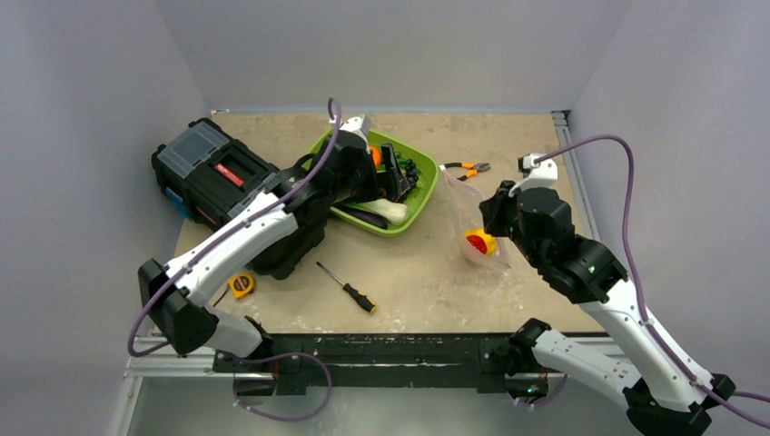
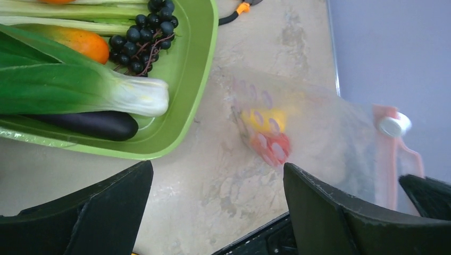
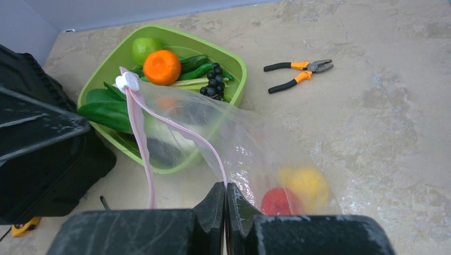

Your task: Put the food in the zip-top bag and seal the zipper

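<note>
Left gripper [image 2: 217, 178] spread beside tray [image 2: 208, 64]: take eggplant [image 2: 90, 125] mid-body. Right gripper [image 3: 225, 194] pinches zip-top bag [image 3: 239, 143] rim; hold mouth wide.

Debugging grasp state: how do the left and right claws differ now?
Left claw is open and empty; right claw is shut on the clear spotted plastic zip-top bag at its pink zipper. Left claw hovers at the lime-green plastic tray; right claw sits beside it. Both black, two-fingered.

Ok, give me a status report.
Left gripper open, empty, by tray. Right gripper shut on bag at zipper. Lemon, pepper in bag; rest in tray. Nothing blocking.
</note>
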Controlling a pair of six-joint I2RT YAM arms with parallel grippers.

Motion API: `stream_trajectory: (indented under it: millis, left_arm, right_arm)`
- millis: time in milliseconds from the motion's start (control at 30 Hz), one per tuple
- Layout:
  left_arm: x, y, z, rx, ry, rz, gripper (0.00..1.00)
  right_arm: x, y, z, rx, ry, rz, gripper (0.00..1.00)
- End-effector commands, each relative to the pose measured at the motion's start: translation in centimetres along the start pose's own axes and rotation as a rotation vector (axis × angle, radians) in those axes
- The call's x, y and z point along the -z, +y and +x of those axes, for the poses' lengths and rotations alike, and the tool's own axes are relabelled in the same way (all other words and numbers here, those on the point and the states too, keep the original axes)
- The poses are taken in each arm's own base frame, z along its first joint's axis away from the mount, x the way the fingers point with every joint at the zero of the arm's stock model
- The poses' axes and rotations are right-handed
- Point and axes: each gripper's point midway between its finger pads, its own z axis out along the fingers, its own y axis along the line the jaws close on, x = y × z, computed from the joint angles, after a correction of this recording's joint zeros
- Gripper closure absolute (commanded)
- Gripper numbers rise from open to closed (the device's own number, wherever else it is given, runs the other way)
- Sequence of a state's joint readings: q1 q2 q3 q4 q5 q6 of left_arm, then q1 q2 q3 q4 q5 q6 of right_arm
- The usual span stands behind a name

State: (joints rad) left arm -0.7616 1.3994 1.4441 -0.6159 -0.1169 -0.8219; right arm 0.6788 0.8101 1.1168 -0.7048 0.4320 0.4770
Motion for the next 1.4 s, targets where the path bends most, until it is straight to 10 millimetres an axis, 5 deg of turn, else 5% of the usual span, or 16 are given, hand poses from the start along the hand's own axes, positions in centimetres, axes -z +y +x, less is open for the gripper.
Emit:
stream_trajectory:
  millis: [0,800,1067,1367]
  left_arm:
    - [-3.2,-0.2,-0.5,-0.067,0.037,0.054,0.09]
    - [-19.1,5.8,0.3,-0.543,0.217,-0.163,0.19]
    - [-21.7,8.9,0.6,-0.586,0.226,-0.306,0.18]
    - [-23.6,10.8,3.9,-0.542,0.337,-0.353,0.2]
  right_arm:
    - [0.8,-0.3,-0.9,0.001,-0.014,0.009,1.0]
    - [-0.8,-0.1,1.1,0.05,0.094,0.048,1.0]
    - [-0.8,-0.4,1.7,0.059,0.128,0.07,1.0]
    - [-0.7,-1.1,2.6,0.061,0.148,0.091,1.0]
